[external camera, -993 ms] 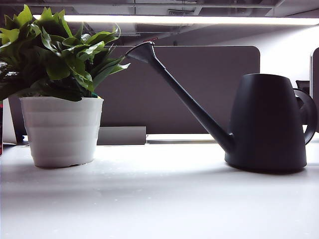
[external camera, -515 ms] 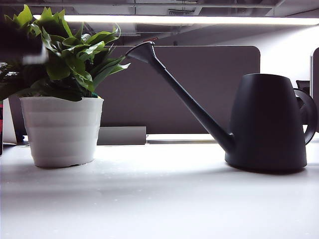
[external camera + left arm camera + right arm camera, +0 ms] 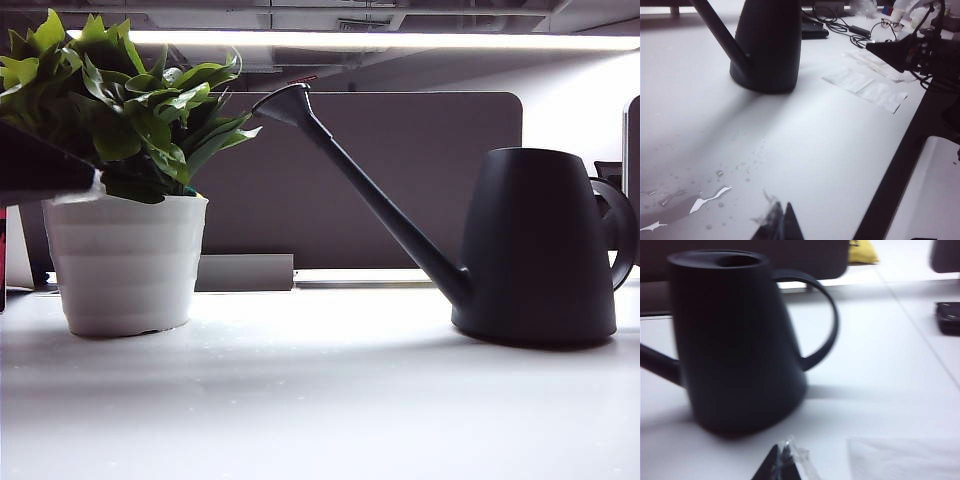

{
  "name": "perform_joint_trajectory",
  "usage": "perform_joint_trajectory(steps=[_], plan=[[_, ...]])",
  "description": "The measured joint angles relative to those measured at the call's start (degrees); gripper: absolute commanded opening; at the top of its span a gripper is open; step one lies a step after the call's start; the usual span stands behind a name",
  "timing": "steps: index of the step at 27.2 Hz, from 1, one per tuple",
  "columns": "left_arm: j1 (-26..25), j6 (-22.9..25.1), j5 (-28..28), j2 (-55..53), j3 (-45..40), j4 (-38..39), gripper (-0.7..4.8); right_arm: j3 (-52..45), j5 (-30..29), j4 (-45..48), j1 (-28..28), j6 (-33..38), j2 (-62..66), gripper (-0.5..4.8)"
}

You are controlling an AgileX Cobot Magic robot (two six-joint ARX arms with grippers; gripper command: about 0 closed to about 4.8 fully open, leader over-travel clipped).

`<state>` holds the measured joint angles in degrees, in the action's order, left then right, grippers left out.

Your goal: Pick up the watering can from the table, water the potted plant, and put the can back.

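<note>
The can (image 3: 535, 250) stands upright on the table (image 3: 320, 400), on the right of the exterior view, held by neither gripper. Its long straight spout (image 3: 370, 195) slants up and leftward toward the plant (image 3: 120, 170), the flared tip just short of the outermost leaves; the loop handle (image 3: 620, 230) faces the opposite way, near that view's right border. A broad bare stretch of table lies between can and pot and in front of both. A dark partition (image 3: 400, 180) closes off the back.

The left gripper (image 3: 780, 227) hangs over wet spots (image 3: 707, 197) on the table, well apart from the can, fingers closed to a point. In this view the table's dark edge (image 3: 895, 175) runs near paper sheets (image 3: 867, 90).

The right gripper (image 3: 780, 467) sits near the can's base on the handle side, fingers nearly closed on a thin piece of clear plastic.
</note>
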<state>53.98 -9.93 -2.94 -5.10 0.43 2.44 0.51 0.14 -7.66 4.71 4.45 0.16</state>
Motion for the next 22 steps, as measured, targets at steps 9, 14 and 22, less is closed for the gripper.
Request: perform_joint_trajectory(steps=[9,14,22], plan=[[0.0,-0.26,-1.2,0.02,0.0,1.7,-0.05,-0.02,1.55,-2.49,-0.04,0.0,0.0,0.0],[0.02,-0.26,-1.2,0.02,0.0,1.7,-0.05,-0.02,1.36,-2.49,-0.02,0.0,0.0,0.0],[-15.89,-0.31,-8.02,2.03,0.02,2.08,-0.05,-0.02,1.36,-2.51,-0.02,0.0,0.0,0.0]])
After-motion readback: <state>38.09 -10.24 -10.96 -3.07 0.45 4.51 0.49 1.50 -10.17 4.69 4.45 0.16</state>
